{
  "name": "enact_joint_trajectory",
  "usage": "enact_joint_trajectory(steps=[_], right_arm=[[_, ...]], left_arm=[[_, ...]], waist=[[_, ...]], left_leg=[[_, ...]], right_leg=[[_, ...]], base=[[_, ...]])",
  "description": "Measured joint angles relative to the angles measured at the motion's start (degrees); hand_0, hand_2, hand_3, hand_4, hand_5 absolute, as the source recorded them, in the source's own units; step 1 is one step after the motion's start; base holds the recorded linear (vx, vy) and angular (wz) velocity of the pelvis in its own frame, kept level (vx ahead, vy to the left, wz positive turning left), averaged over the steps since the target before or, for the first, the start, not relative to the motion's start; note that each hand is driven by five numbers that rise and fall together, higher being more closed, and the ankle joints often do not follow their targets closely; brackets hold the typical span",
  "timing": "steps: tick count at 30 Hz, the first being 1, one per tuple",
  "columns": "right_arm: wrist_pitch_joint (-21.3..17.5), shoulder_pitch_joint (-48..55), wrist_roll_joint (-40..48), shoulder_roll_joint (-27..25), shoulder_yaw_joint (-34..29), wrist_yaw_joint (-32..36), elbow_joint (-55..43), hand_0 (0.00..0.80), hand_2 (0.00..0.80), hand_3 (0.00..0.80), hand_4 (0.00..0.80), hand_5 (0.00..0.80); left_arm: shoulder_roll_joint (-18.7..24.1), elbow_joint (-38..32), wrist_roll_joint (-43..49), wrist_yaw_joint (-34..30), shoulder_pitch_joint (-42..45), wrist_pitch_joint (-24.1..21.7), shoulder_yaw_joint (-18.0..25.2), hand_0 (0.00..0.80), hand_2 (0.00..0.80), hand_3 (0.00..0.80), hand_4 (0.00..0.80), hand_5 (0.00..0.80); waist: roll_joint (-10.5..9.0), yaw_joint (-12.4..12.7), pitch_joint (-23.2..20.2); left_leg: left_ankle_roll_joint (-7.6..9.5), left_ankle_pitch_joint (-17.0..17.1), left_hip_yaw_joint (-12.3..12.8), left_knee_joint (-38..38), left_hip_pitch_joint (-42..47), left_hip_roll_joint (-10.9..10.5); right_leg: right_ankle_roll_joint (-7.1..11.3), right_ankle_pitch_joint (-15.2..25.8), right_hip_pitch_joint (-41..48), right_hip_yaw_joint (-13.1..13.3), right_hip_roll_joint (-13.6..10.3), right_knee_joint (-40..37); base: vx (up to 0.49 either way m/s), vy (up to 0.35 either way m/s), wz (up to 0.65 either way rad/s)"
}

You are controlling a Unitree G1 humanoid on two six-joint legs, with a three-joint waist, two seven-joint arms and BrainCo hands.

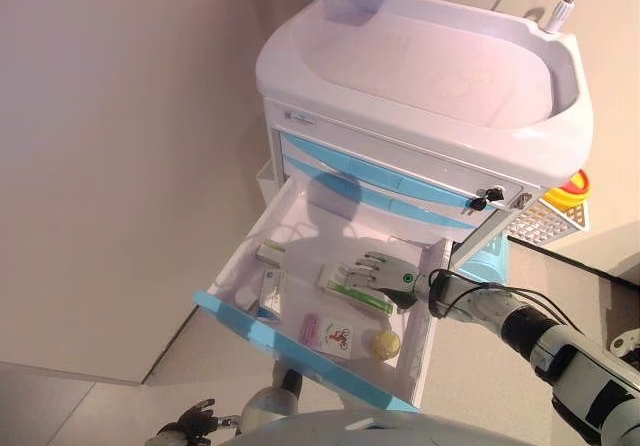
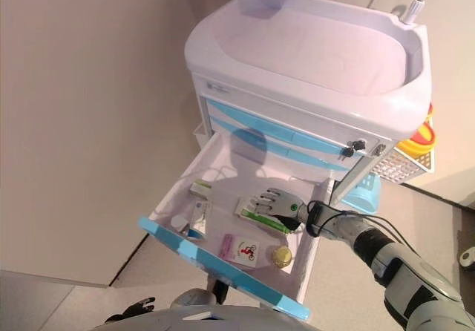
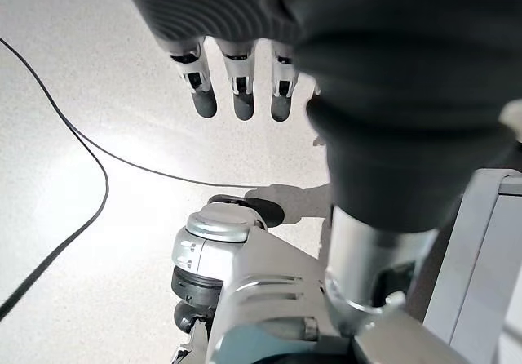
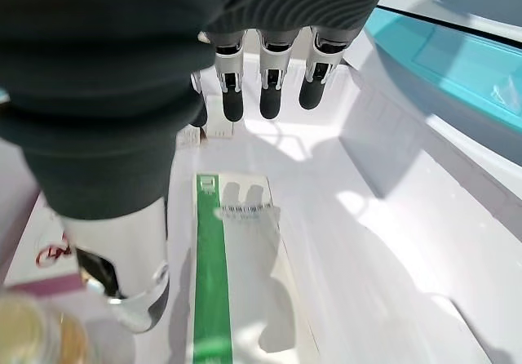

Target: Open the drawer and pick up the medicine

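Observation:
A lower drawer of the cart stands pulled out, its blue front nearest me. Inside lies a long white medicine box with a green stripe point(image 1: 342, 293), also seen close up in the right wrist view point(image 4: 224, 299). My right hand point(image 1: 388, 274) reaches into the drawer from the right and hovers just over that box. Its fingers point(image 4: 269, 95) are straight, its thumb is apart from them, and nothing is held. My left hand point(image 1: 192, 423) hangs low at the bottom left, away from the cart, fingers point(image 3: 236, 95) relaxed above the floor.
The drawer also holds a pink-and-white box point(image 1: 327, 333), a round yellow item point(image 1: 385, 344), a small box point(image 1: 270, 254) and a flat packet point(image 1: 270, 291). Closed blue drawers with a key point(image 1: 483, 199) sit above. A white basket point(image 1: 545, 224) hangs on the cart's right side.

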Motion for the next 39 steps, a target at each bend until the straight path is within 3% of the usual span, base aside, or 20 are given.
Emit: enact_joint_trajectory(steps=[6, 20, 33, 39], right_arm=[[-1.67, 3.43, -0.61, -3.11, -0.02, -1.15, -0.14, 0.000, 0.000, 0.000, 0.000, 0.000], [-7.89, 7.92, -0.59, -3.21, -0.16, -4.76, -2.03, 0.000, 0.000, 0.000, 0.000, 0.000], [-7.60, 8.13, -0.50, -2.47, -0.04, -6.09, -1.57, 0.000, 0.000, 0.000, 0.000, 0.000], [-4.37, 8.13, 0.39, -0.19, 0.16, -5.49, 0.06, 0.000, 0.000, 0.000, 0.000, 0.000]], left_arm=[[0.04, -0.01, 0.07, -0.09, 0.08, -0.13, 0.00, 0.000, 0.000, 0.000, 0.000, 0.000], [0.00, -0.47, 0.66, 0.02, 0.94, -1.96, -0.26, 0.000, 0.000, 0.000, 0.000, 0.000], [-0.28, -0.85, 2.83, 1.21, 3.89, -5.05, -2.54, 0.000, 0.000, 0.000, 0.000, 0.000], [-0.39, -0.83, 2.89, 1.47, 3.44, -5.07, -2.56, 0.000, 0.000, 0.000, 0.000, 0.000]], waist=[[0.20, -0.76, -0.12], [0.22, -1.79, -0.13], [0.14, -1.03, -0.06], [0.01, -1.05, 0.01]], left_leg=[[0.06, 0.04, 0.13, 0.00, 0.00, 0.04], [0.12, 0.00, 1.00, -0.02, 0.02, 0.14], [0.06, 0.16, 0.51, -0.01, -0.88, 0.08], [0.05, 0.16, 0.11, -0.01, -0.90, 0.10]], right_leg=[[0.00, 0.00, -0.10, 0.18, 0.02, 0.01], [0.03, 0.00, -0.56, 1.23, 0.03, -0.17], [0.12, -0.09, -0.87, -0.01, -0.05, -0.19], [0.13, -0.09, -0.86, -0.10, -0.01, -0.19]], base=[[0.000, 0.000, 0.00], [-0.007, -0.005, -0.03], [-0.019, -0.014, 0.04], [0.000, 0.000, 0.00]])
